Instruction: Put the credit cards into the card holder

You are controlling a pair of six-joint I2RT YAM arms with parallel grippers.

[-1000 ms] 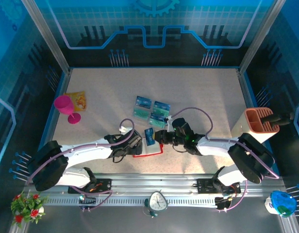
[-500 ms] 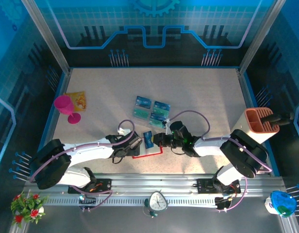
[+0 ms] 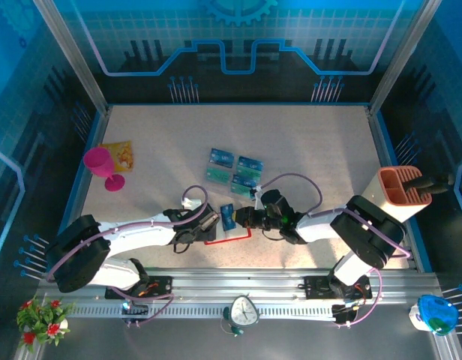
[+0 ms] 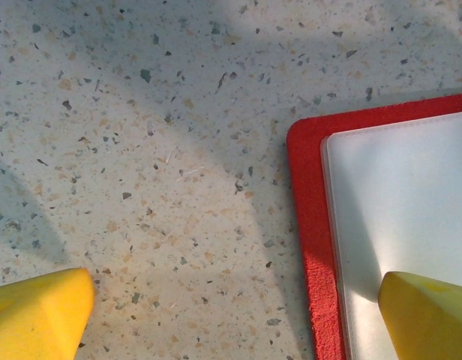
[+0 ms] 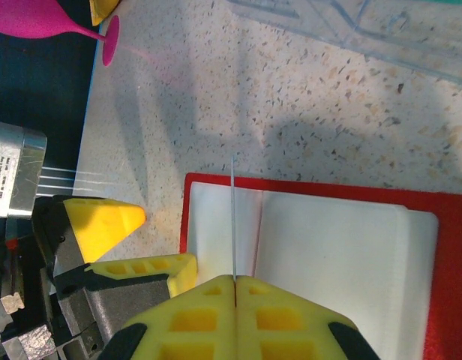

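Credit cards (image 3: 232,172) lie mid-worktop (image 3: 313,142), speckled beige, blue walls around. My right claw (image 5: 233,281) pinches one card (image 5: 232,217) over the open red card holder (image 5: 336,255); my left claw (image 4: 231,315) is spread across its edge.

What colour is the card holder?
Red card holder, with whitish inner pockets; right wrist view shows it best.
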